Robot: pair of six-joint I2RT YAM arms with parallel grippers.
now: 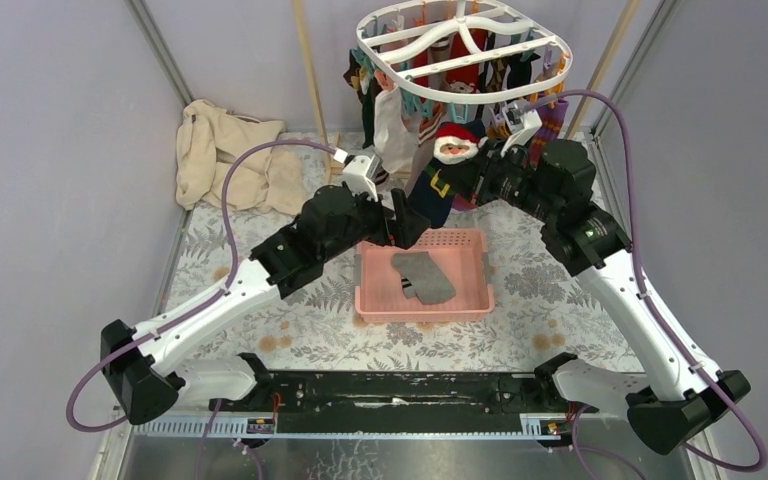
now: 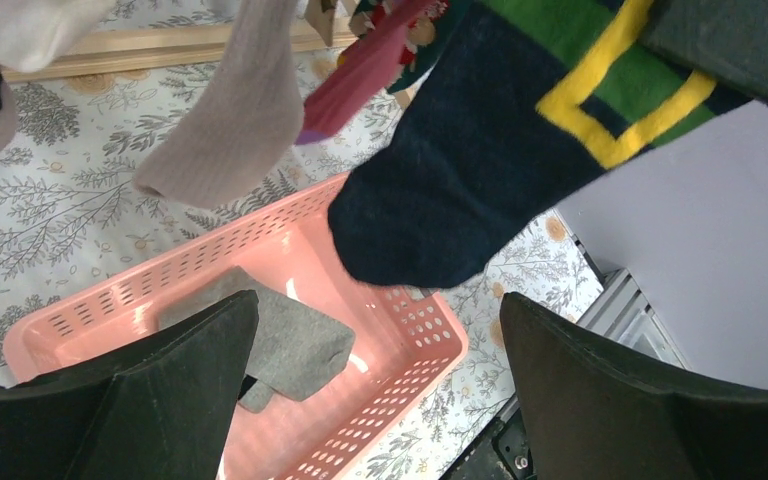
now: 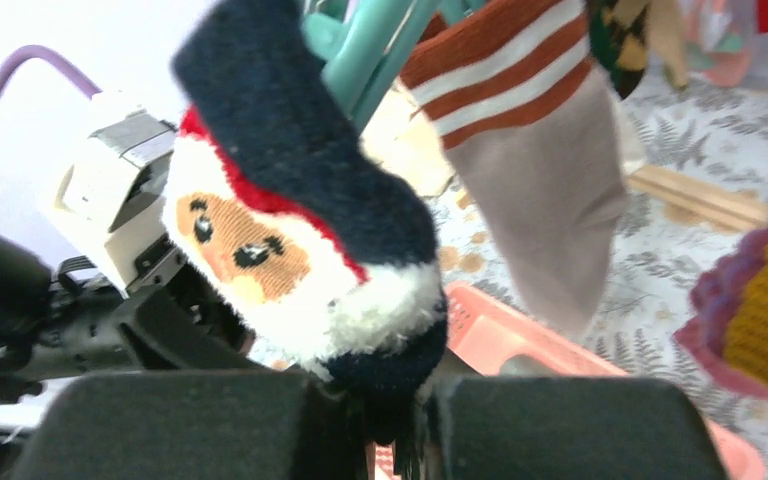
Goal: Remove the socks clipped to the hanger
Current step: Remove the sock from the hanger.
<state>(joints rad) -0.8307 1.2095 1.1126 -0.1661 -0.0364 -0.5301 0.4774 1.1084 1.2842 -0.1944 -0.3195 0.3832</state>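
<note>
Nearest me, both arm bases sit at the edge of the leaf-printed counter (image 1: 260,300). Just beyond lies the pink slotted plastic basket (image 1: 425,310), holding one flat grey sock (image 1: 422,275). Over the basket's far rim hangs my left gripper (image 1: 400,218), jaws spread wide and grasping nothing. Its wrist view looks down between the fingers onto the basket and grey sock, with the toe of the navy Santa-face sock (image 2: 440,190), banded green with a yellow buckle, dangling ahead and apart from both fingers. Slightly farther and higher, my right gripper (image 1: 440,185) is closed narrow on that Santa-face sock. The right wrist view shows the dark fabric just under the white fluffy trim pinched between the fingers (image 3: 560,420). The sock's other end rises toward teal clips, but whether one holds it I cannot tell. Above and behind hangs the white plastic oval hanger (image 1: 362,38), beside the wooden poles (image 1: 310,80). The remaining socks (image 1: 397,128), among them white, red, purple and brown-striped ones, hang beneath its rim. Farthest back on the left, a beige crumpled cloth (image 1: 230,150) lies on the counter near the wall.
</note>
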